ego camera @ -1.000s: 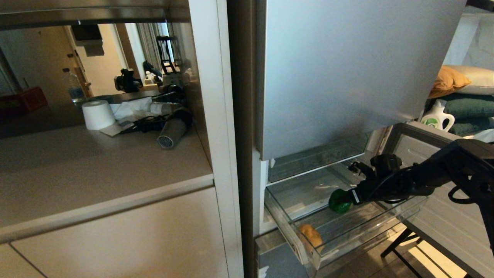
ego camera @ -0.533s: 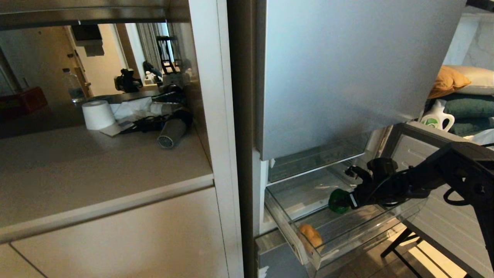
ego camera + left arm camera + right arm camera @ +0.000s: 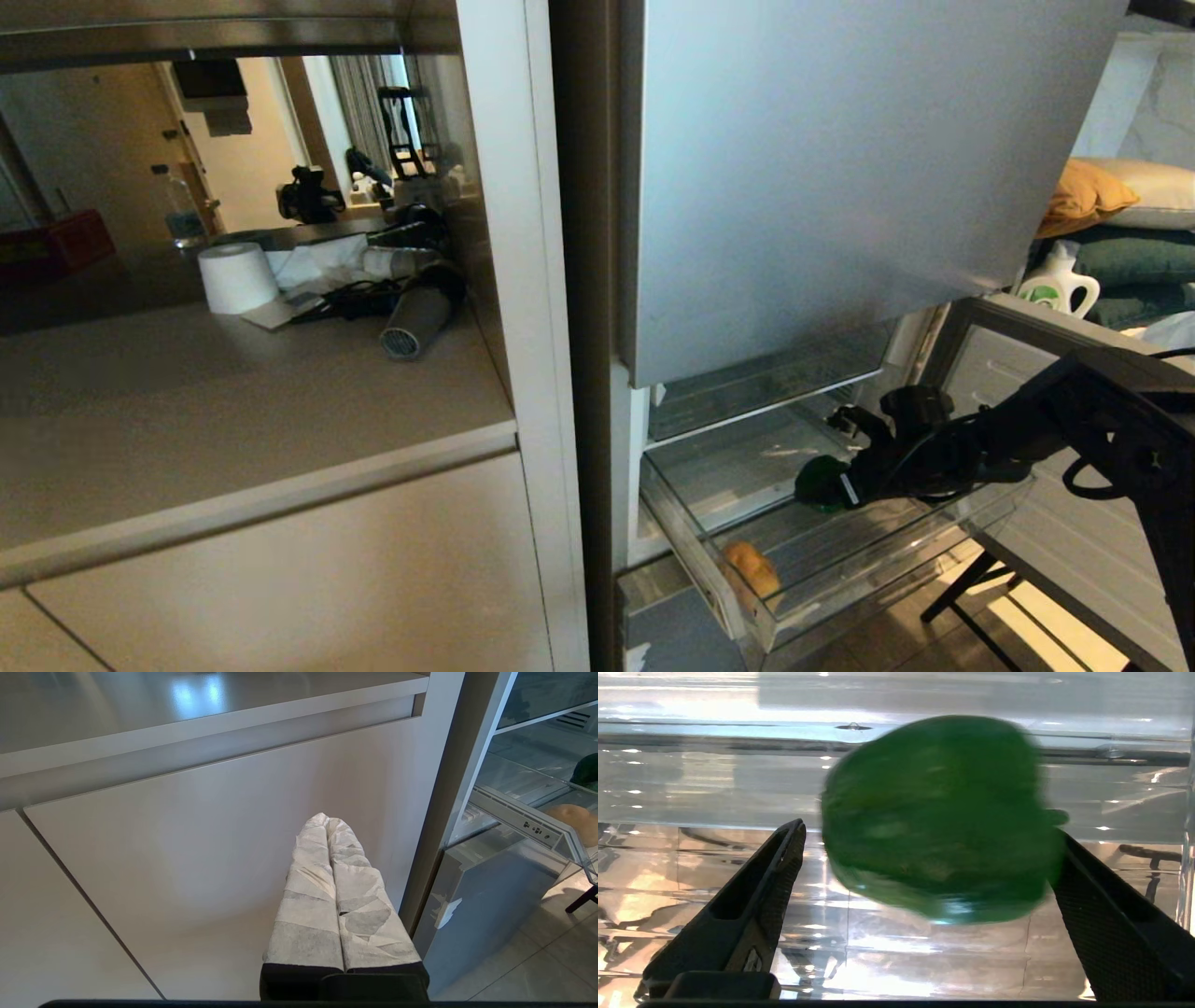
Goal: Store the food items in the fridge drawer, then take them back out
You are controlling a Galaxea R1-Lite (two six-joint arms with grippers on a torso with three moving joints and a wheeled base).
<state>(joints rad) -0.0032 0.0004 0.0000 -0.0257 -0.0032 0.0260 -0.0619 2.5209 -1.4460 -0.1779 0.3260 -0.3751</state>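
Note:
The clear fridge drawer (image 3: 686, 541) is pulled out under the silver fridge door. The green bell pepper (image 3: 814, 482) lies on its floor towards the back. The tan potato (image 3: 752, 569) sits in the front corner and also shows as potato (image 3: 572, 817) through the clear wall. My right gripper (image 3: 843, 459) reaches into the drawer from the right. It stands open around the pepper (image 3: 943, 816): one finger (image 3: 1092, 905) is against it, the other finger (image 3: 756, 891) is apart from it. My left gripper (image 3: 327, 819), wrapped in white, is shut and empty before the cabinet front.
A shallower clear bin (image 3: 747, 387) sits above the drawer. The lower fridge door (image 3: 1074, 523) stands open at the right, behind my right arm. The counter (image 3: 233, 411) at the left holds a paper roll (image 3: 235, 276) and a hair dryer (image 3: 415, 322). A detergent bottle (image 3: 1058, 280) stands at the far right.
My right arm has barely moved, its gripper still open around the pepper. The potato and the left arm have stayed put.

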